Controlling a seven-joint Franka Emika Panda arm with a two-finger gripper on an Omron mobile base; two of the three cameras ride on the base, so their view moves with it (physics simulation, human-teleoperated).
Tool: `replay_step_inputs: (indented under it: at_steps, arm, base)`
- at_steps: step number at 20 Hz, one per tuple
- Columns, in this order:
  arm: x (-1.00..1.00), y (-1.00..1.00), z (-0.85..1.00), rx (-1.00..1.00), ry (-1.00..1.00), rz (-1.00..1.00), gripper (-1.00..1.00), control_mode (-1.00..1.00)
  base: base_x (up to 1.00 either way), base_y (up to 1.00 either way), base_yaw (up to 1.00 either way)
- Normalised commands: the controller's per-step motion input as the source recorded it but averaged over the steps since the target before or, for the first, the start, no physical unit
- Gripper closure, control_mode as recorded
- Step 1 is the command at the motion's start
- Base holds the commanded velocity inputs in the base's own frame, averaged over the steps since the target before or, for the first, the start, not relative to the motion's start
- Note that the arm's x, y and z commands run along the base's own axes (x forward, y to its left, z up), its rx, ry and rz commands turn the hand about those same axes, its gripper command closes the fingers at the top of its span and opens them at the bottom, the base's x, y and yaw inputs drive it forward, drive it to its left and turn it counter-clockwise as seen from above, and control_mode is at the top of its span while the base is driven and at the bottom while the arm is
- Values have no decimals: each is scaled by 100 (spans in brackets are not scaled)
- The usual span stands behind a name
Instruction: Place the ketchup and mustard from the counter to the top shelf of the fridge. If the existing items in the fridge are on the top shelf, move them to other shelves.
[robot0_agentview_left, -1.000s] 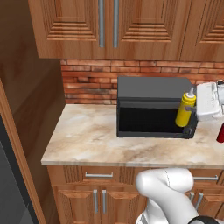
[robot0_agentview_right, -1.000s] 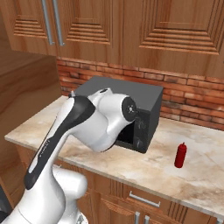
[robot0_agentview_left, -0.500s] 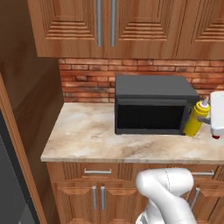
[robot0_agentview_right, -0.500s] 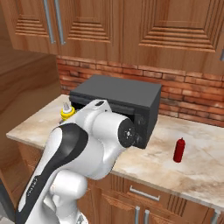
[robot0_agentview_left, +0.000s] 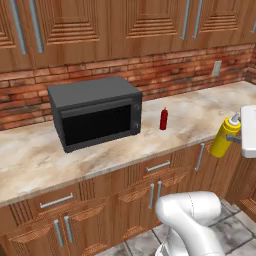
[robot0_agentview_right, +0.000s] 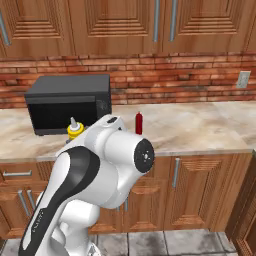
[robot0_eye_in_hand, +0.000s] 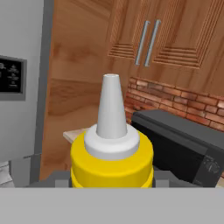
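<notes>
While the pincer (robot0_agentview_left: 233, 139) is clamped on the mustard (robot0_agentview_left: 224, 137) at the right edge of the left base view, the bottle hangs off the desk (robot0_agentview_left: 200, 112) over the cabinet fronts, nozzle up. Seen from the hand, the grey fridge (robot0_eye_in_hand: 19, 87) stands at far left of the nozzle. Well apart at centre, the ketchup (robot0_agentview_left: 163, 119) waits beside the microwave (robot0_agentview_left: 95, 112).

A dark grey microwave (robot0_agentview_left: 95, 111) is seen closed against a red brick backsplash (robot0_agentview_left: 165, 70). Brown wooden upper cabinets (robot0_agentview_right: 120, 25) with metal handles are mounted above, and a wall outlet (robot0_agentview_right: 243, 79) is set in the brick.
</notes>
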Motion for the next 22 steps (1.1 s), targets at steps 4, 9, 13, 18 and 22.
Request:
replay_step_inputs:
  at_steps: [4,9,13,18,22]
  arm:
    - [0,0,0,0,0,0,100,100]
    - [0,0,0,0,0,0,100,100]
    - [0,0,0,0,0,0,100,100]
    - [0,0,0,0,0,0,100,100]
    - [0,0,0,0,0,0,100,100]
  base:
    - [0,0,-99]
    - [0,-2,-97]
    - [0,-36,-88]
    - [0,-44,-86]
    - [0,-50,-84]
